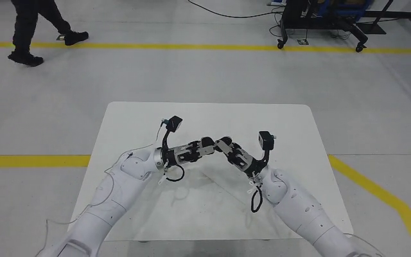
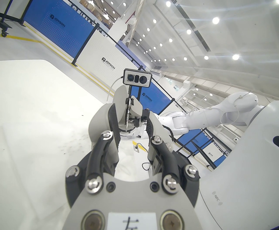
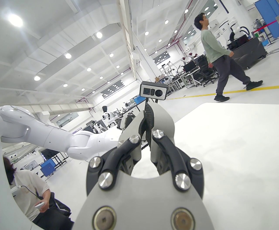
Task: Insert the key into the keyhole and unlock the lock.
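One key [image 2: 128, 114], clamped in the right hand [image 3: 147, 122], wants squaring to the keyhole before any push; whether the left hand [image 2: 131, 123] grips anything I cannot tell.

Logo lettering runs across the blue barrier panels [image 2: 65, 32] and the white perforated panel [image 2: 98, 52]. A black handwritten character sits on the white label [image 2: 131, 221] at the left gripper [image 2: 133, 122] base.

We are in a big robotics lab hall, high ceiling [image 3: 54, 39], spotlights [image 2: 215, 20], yellow floor lines [image 1: 192, 46], blue panels [image 2: 58, 28], workbenches [image 3: 185, 76], another robot [image 3: 106, 115] far back.
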Motion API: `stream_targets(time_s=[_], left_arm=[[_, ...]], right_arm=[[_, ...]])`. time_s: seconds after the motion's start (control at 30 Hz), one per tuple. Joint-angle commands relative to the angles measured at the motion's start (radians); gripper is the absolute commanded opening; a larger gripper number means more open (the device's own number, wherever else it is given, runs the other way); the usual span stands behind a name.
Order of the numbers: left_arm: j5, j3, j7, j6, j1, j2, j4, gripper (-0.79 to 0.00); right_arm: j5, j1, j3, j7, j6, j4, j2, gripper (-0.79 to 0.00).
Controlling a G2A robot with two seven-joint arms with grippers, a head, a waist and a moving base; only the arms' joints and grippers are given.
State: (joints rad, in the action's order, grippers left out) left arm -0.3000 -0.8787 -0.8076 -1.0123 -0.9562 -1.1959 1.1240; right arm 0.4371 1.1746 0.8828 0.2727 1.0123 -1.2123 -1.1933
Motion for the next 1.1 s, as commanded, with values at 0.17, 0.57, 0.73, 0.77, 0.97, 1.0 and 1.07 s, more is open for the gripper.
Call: stream_targets(time_s=[0.17,0.57,0.73,0.77,0.97,1.0,1.07], left_arm=[[0.017,0.007,0.008,0.0,0.007,-0.006,-0.011,-0.785],[0.083,-0.01,0.079,0.0,0.005,-0.009,-0.024,-0.785],[0.084,-0.027,0.095,0.0,-0.005,-0.005,-0.015,-0.785],[0.083,-0.03,0.095,0.0,-0.007,-0.004,-0.013,-0.785],[0.072,-0.044,0.093,0.0,-0.015,0.0,-0.006,-0.785],[0.071,-0.045,0.091,0.0,-0.016,0.001,-0.005,-0.785],[0.068,-0.049,0.089,0.0,-0.018,0.002,-0.003,-0.785]], right_arm=[[0.001,-0.009,0.004,0.003,0.0,0.015,-0.005,-0.785],[0.035,-0.002,0.028,0.021,0.0,0.019,-0.01,-0.785],[0.048,0.0,0.034,0.014,0.0,0.024,-0.012,-0.785],[0.048,0.0,0.034,0.008,0.0,0.024,-0.013,-0.785],[0.034,-0.001,0.031,-0.025,0.0,0.026,-0.015,-0.785],[0.033,-0.001,0.03,-0.031,0.0,0.026,-0.016,-0.785],[0.031,-0.001,0.031,-0.042,0.0,0.026,-0.016,-0.785]])
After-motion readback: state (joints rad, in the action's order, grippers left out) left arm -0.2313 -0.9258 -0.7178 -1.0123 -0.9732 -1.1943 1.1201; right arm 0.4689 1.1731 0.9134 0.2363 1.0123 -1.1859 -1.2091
